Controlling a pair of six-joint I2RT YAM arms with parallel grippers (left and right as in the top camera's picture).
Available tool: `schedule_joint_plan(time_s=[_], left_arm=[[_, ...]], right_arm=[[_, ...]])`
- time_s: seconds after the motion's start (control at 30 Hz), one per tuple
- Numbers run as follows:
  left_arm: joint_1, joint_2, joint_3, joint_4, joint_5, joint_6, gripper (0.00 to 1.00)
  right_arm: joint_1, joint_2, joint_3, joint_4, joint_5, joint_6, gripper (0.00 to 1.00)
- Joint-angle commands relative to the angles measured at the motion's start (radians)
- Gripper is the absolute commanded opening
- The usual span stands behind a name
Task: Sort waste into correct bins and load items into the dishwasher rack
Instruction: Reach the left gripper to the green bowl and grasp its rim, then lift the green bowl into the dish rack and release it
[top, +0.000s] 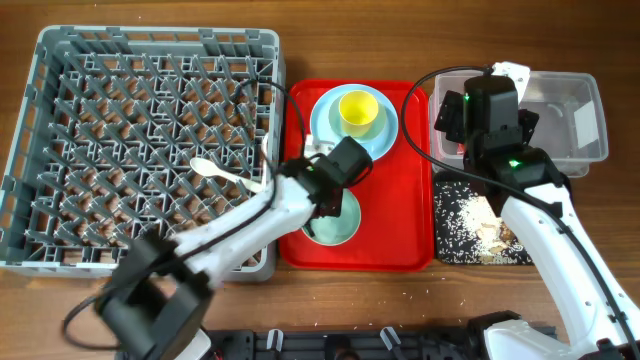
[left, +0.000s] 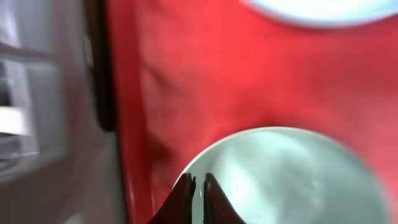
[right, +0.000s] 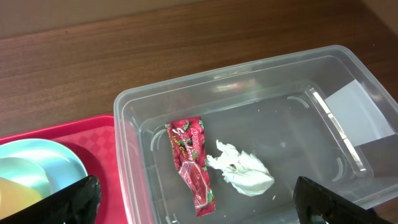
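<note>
overhead view of a wooden table. a large grey dishwasher rack (top: 150, 150) fills the 9 o'clock side, with a white plastic spoon (top: 222, 175) lying on its pegs near its 3 o'clock edge. a flat red tray (top: 415, 200) sits at the centre. toward the tray's 12 o'clock end is a pale blue plate (top: 385, 135) with a small yellow cup (top: 358, 110) standing on it. toward its 6 o'clock end is a mint-green bowl (top: 335, 225).

the left gripper (left: 199, 183) is at the bowl's 9 o'clock rim. the left wrist view is blurred, but its 2 dark fingers are drawn almost together and appear to pinch the rim, with 1 finger inside the bowl.

at 2 o'clock on the table is a clear plastic tub (top: 575, 130). inside it lie a crumpled red-and-white wrapper (right: 193, 162) and, just beside it at its 3 o'clock, a crumpled white tissue (right: 242, 171). the wrapper carries white script lettering too small to read. a white label (right: 357, 106) is on the tub's 3 o'clock wall, and any print on it cannot be made out.

the right gripper (right: 198, 190) hangs above the tub with its 2 fingers spread wide apart and holding nothing.

at 4 o'clock on the table, just below the tub, is a shallow black tray (top: 450, 250) scattered with whitish crumbs (top: 455, 220) and beige chunks (top: 492, 225).
</note>
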Motion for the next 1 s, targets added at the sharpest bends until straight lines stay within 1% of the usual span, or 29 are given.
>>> schedule_joint_plan(time_s=[0.0,0.03,0.07,0.1,0.23,0.33,0.4,0.53,0.73,0.87,0.9,0.93,0.97], left_arm=[[0.004,-0.167,-0.001,-0.001,0.078,-0.006,0.1],[0.004,-0.211,-0.002,-0.013,0.188,-0.006,0.21],[0.004,-0.237,-0.002,-0.019,0.284,-0.005,0.25],[0.0,-0.24,-0.002,-0.027,0.34,-0.002,0.26],[-0.069,-0.179,-0.005,-0.042,0.339,0.024,0.27],[-0.14,-0.093,-0.005,0.021,0.292,0.024,0.28],[-0.158,-0.052,-0.005,0.048,0.257,0.024,0.29],[-0.159,-0.013,-0.005,0.074,0.228,0.024,0.3],[-0.16,0.034,-0.005,0.137,0.22,0.024,0.29],[-0.159,0.081,-0.005,0.124,0.22,0.024,0.28],[-0.16,0.082,-0.005,0.104,0.22,0.023,0.31],[-0.16,0.082,-0.005,0.095,0.22,0.01,0.27],[-0.159,0.082,-0.005,0.09,0.22,-0.011,0.25]], right_arm=[[-0.004,-0.003,0.013,0.002,0.01,0.0,1.0],[-0.004,-0.003,0.013,0.001,0.01,-0.001,1.0],[-0.004,-0.003,0.013,0.002,0.01,0.0,1.0],[-0.004,-0.003,0.013,0.001,0.01,-0.001,1.0],[-0.004,-0.003,0.013,0.002,0.01,-0.001,1.0],[-0.004,-0.003,0.013,0.002,0.01,-0.001,1.0],[-0.004,-0.003,0.013,0.001,0.01,0.0,1.0],[-0.004,-0.003,0.013,0.002,0.01,-0.001,1.0],[-0.004,-0.003,0.013,0.002,0.01,-0.001,1.0],[-0.004,-0.003,0.013,0.001,0.01,-0.001,1.0],[-0.004,-0.003,0.013,0.002,0.01,-0.001,1.0],[-0.004,-0.003,0.013,0.001,0.01,-0.001,1.0],[-0.004,-0.003,0.013,0.002,0.01,-0.001,1.0]])
